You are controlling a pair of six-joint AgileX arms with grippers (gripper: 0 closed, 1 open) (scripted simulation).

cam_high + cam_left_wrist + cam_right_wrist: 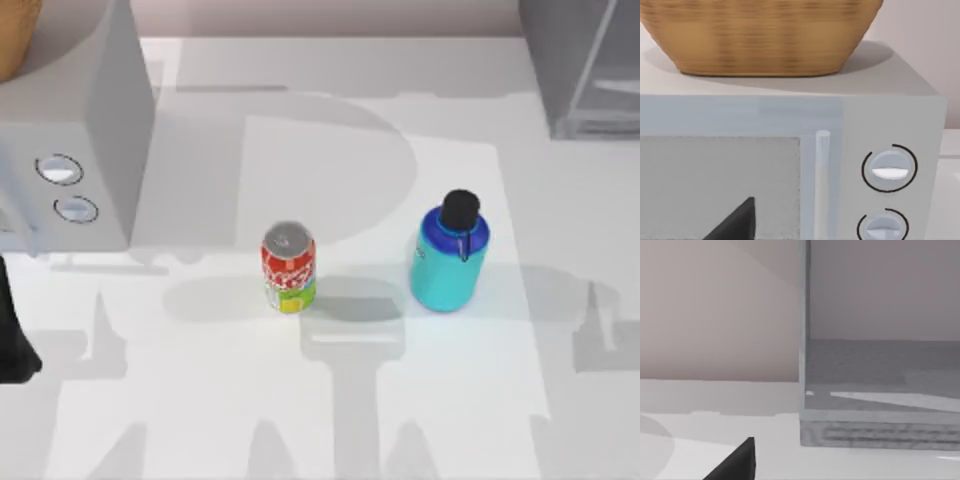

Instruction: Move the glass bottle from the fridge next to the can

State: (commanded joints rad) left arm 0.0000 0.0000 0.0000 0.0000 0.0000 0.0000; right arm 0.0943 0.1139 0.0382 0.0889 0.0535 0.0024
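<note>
The glass bottle (449,255), teal with a blue shoulder and black cap, stands upright on the table, out in the open. A short gap to its left stands the red can (289,267), also upright. The grey fridge (585,65) sits at the back right corner, and the right wrist view looks into its open, bare inside (880,385). A black part of my right gripper (735,462) shows low in that view, in front of the fridge. My left arm (12,335) is at the table's left edge, and a black part of its gripper (735,222) faces the knobbed box.
A light grey box with two round knobs (70,150) fills the back left, its door and handle (821,180) close to the left wrist camera. A woven basket (760,35) rests on top of it. Open table lies in front of the can and bottle.
</note>
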